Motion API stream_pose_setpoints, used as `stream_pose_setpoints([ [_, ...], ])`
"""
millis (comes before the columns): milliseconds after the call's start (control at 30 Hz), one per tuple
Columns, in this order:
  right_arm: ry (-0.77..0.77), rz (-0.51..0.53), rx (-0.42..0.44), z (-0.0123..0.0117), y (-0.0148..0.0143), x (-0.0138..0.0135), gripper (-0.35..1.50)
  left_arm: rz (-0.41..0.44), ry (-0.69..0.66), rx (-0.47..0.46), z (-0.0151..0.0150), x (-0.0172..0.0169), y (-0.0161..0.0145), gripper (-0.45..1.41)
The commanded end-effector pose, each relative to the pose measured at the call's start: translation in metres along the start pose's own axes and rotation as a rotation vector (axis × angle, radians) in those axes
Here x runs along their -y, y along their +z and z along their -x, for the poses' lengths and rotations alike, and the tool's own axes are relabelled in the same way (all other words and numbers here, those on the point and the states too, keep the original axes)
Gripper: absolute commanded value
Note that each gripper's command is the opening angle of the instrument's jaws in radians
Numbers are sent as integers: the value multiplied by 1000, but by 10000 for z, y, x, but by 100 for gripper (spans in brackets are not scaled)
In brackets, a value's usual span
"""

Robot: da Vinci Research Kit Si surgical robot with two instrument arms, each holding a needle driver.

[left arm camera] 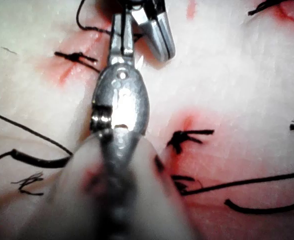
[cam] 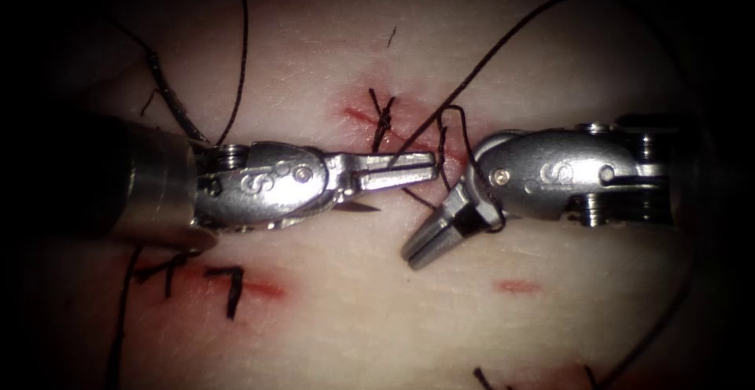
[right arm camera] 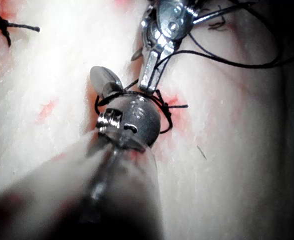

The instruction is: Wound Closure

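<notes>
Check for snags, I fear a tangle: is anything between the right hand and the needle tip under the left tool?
Yes: a thread strand lies on the tissue between the right hand and the needle tip, and thread loops round that tool's wrist.

Needle [cam: 363, 207] mostly hidden under left tool [cam: 393, 171].

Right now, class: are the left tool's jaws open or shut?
Shut. The left tool shows its jaws pressed together with no gap, clamped on the thread; the needle pokes out beneath it.
</notes>
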State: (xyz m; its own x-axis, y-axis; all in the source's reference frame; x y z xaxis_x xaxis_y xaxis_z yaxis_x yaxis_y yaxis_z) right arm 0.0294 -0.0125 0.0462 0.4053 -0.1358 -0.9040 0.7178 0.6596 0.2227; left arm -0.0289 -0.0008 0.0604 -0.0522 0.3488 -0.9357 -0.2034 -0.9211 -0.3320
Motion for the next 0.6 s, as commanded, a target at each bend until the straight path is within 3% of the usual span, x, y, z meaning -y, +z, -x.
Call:
stream_pose_setpoints([
  [33, 5, 17, -21, -1, -5, -13, -35, 1, 0, 0, 5, -3, 4, -45],
  [333, 40, 61, -217, 10, -32, -12, -35, 4, 0, 26, 0, -26, -8, -45],
  [400, 98, 102, -307, 21, -52, -20, -35, 12, 3, 37, 0, -37, -12, -45],
  [600, 162, 189, -352, 40, -80, -39, -35, 31, 4, 43, -4, -56, -10, -45],
])
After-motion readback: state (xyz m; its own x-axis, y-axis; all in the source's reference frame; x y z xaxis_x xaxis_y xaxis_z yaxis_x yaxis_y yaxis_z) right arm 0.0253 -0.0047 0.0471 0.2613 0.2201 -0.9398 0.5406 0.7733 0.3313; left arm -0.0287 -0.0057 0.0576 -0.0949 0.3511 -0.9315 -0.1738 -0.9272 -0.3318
